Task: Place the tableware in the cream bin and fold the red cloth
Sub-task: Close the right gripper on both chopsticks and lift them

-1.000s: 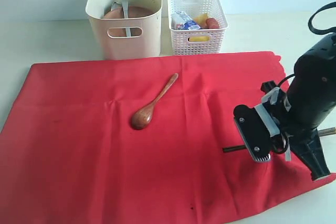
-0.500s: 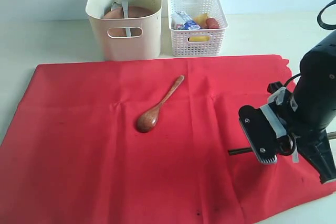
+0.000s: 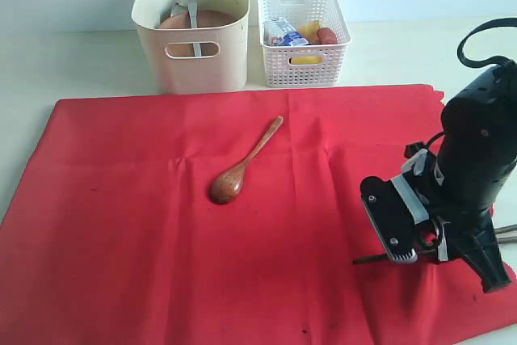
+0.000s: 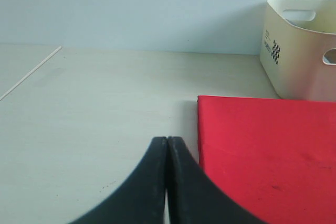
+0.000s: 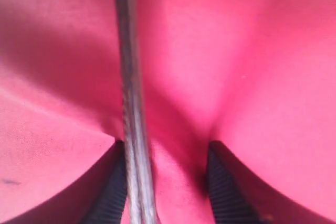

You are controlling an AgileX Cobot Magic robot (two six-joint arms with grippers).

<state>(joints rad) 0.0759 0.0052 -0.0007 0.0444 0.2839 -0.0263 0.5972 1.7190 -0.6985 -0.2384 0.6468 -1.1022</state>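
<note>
Both jaws of your right gripper (image 5: 165,179) are standing apart around the chopsticks (image 5: 130,66) lying on the cloth (image 3: 121,199), likely lining up a pinch. Farther out, the spoon (image 3: 238,169) is resting on the cloth. Your left gripper (image 4: 167,143), pressed together, is idling off the cloth's corner; the bin (image 3: 202,74) is sitting farthest.

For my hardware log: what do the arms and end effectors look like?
The right arm is bulky glossy black, with a black cable looping above and white ties at the wrist. The right end effector has flat black plates with screws and ribbed pads. The left end effector shows straight, tapering black fingers.
</note>
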